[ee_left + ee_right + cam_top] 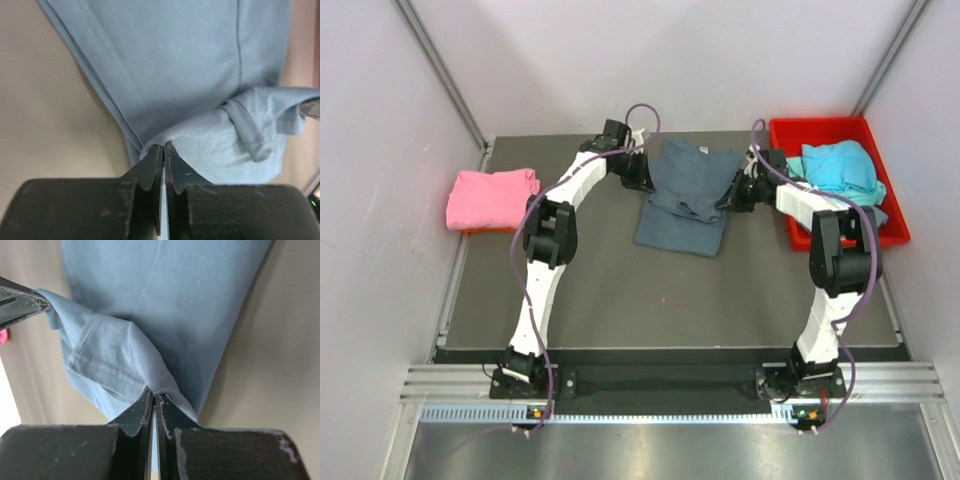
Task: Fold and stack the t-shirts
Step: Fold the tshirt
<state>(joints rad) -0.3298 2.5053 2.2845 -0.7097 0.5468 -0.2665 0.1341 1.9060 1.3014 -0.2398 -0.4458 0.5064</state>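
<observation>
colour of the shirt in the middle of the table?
Plain slate blue-grey t-shirt; it shows best in the top external view.

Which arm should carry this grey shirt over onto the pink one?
Probably the left: the pink shirt lies out on that arm's side, and the left hand pinches the grey shirt. The right hand sits by the red bin.
</observation>
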